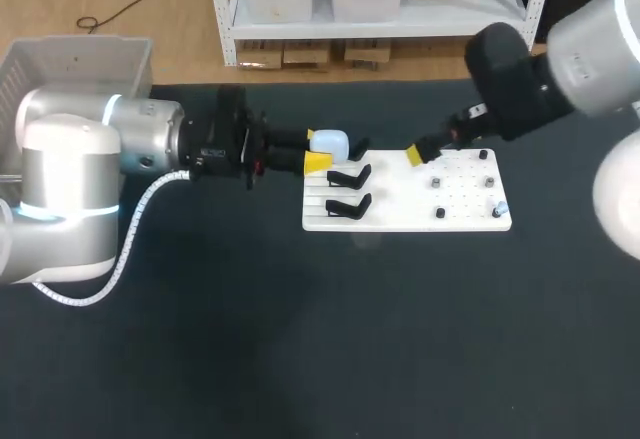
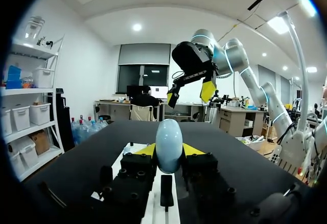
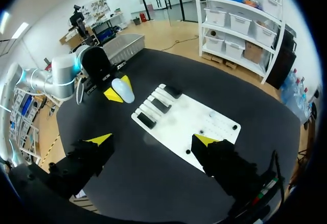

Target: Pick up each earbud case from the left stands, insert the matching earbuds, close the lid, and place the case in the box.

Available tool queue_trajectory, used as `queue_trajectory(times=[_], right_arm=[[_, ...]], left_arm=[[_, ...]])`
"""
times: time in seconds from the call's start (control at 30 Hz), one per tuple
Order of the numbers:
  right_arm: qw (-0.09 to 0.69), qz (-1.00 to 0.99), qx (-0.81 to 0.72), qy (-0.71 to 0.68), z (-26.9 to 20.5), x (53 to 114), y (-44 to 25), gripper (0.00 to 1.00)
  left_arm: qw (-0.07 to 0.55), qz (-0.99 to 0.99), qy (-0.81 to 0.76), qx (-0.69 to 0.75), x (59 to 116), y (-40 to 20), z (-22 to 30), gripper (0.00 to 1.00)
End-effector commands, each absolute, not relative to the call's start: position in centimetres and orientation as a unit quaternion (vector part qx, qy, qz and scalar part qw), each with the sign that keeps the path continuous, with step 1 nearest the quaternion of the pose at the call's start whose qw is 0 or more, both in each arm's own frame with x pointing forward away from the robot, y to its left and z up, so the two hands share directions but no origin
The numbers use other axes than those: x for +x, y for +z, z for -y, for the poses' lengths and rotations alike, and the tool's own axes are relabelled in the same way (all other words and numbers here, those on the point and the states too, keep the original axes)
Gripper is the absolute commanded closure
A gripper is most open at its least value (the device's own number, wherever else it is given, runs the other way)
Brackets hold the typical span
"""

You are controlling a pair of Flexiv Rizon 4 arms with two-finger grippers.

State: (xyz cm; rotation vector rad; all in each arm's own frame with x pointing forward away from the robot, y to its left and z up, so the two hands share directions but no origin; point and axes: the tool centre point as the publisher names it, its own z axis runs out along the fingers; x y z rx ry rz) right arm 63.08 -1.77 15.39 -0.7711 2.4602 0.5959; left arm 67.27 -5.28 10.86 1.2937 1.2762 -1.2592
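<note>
A pale blue earbud case [image 1: 328, 143] [image 2: 168, 145] [image 3: 122, 90] hangs in the air at the left end of the white board [image 1: 400, 221]. My left gripper [image 1: 322, 151] [image 2: 168, 152] is shut on it, a yellow tip on each side. Two empty black stands [image 1: 348, 174] [image 1: 347, 205] sit just below it on the board. Small earbuds [image 1: 440, 181] [image 1: 498, 207] lie on the board's right part. My right gripper [image 1: 425, 149] [image 3: 152, 140] [image 2: 190, 92] hovers open above the board's middle, holding nothing.
A grey box [image 1: 75, 59] [image 3: 125, 43] stands at the table's far left corner, behind my left arm. In the right wrist view the board [image 3: 189, 124] with its black stands [image 3: 153, 106] lies under the open gripper.
</note>
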Motion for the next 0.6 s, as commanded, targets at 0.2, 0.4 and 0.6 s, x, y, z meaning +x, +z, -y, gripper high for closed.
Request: queue_trajectory(times=[0.2, 0.4, 0.6], right_arm=[[0.236, -0.898, -0.301, 0.217, -1.4, 62.9, 15.4, 0.0], [0.225, -0.895, -0.321, 0.213, -3.7, 62.9, 14.8, 0.0], [0.22, -0.893, -0.328, 0.215, -5.1, 63.5, 14.3, 0.0]], left_arm=[[0.447, -0.513, -0.511, 0.526, 67.5, 10.5, 5.3, 1.0], [0.447, -0.513, -0.511, 0.526, 67.5, 10.5, 5.3, 1.0], [0.447, -0.513, -0.511, 0.526, 67.5, 10.5, 5.3, 1.0]])
